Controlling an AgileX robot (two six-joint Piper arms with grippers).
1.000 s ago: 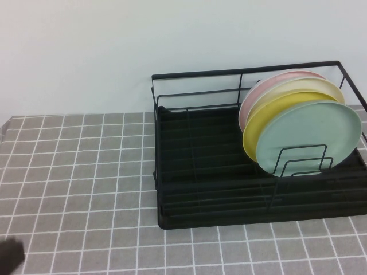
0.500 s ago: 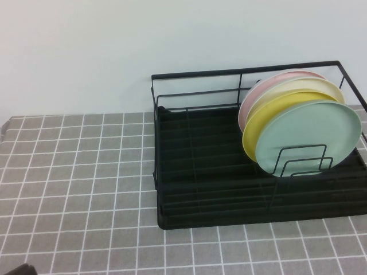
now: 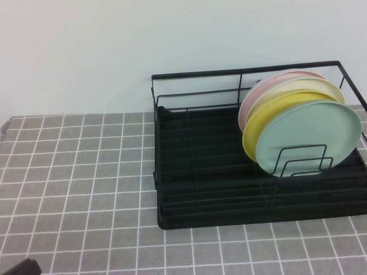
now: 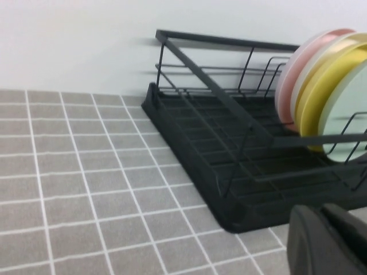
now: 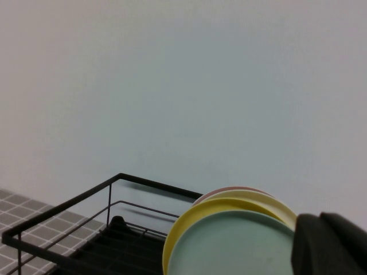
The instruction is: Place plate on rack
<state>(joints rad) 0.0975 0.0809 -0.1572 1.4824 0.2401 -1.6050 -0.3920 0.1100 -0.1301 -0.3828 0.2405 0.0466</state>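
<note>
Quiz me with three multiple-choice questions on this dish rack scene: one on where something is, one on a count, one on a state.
1. Where in the rack do the plates stand?
A. right end
B. left end
C. middle

2. How many plates are there?
A. two
B. four
C. six

3. How does the mint plate sit?
A. flat on the table
B. on edge in the rack
C. held by an arm

Answers:
1. A, the plates cluster at the right end.
2. B, pink, cream, yellow and mint.
3. B, it stands on edge behind a wire divider; the left gripper is at the near left table edge, and the right gripper shows only in its wrist view.
</note>
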